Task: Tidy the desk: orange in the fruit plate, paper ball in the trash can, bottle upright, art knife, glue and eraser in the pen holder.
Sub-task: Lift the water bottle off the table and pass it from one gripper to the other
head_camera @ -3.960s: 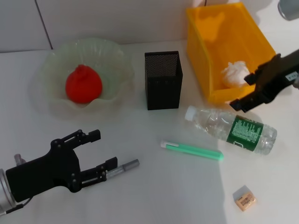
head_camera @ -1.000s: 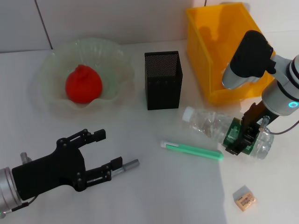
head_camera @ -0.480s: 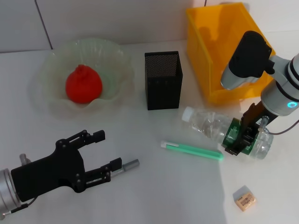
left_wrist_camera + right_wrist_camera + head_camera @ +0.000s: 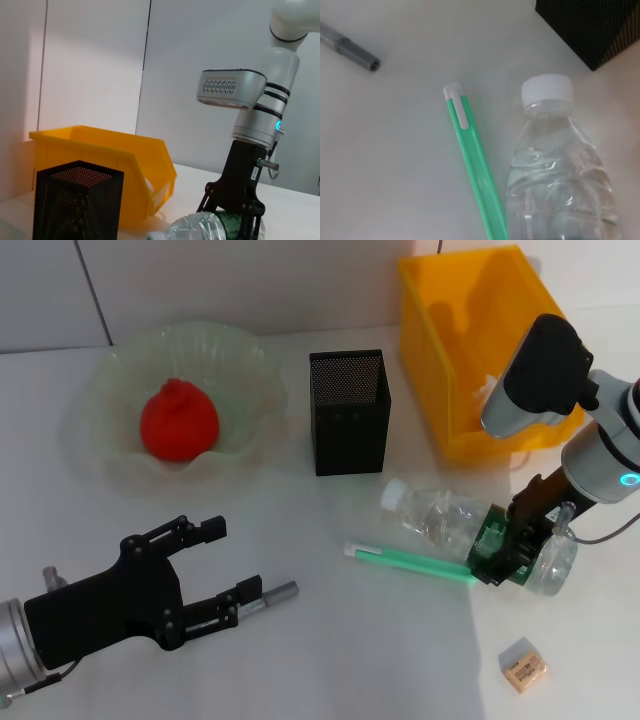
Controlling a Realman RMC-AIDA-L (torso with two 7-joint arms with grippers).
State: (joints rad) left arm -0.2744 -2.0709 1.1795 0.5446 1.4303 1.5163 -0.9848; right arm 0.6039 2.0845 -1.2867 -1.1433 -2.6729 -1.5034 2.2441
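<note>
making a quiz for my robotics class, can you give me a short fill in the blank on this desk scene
1. The right gripper is shut on the ____.
2. The orange sits in the ____ plate.
3. The bottle's cap is ____ in colour.
4. The left gripper hovers near the grey ____.

Missing words: bottle; fruit; white; art knife

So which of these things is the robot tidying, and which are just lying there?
Part of the job: bottle, gripped lying down by the right hand; orange in the fruit plate; yellow bin; pen holder; green stick; grey tool by the open left hand; eraser.

Just there: only the white table.
</note>
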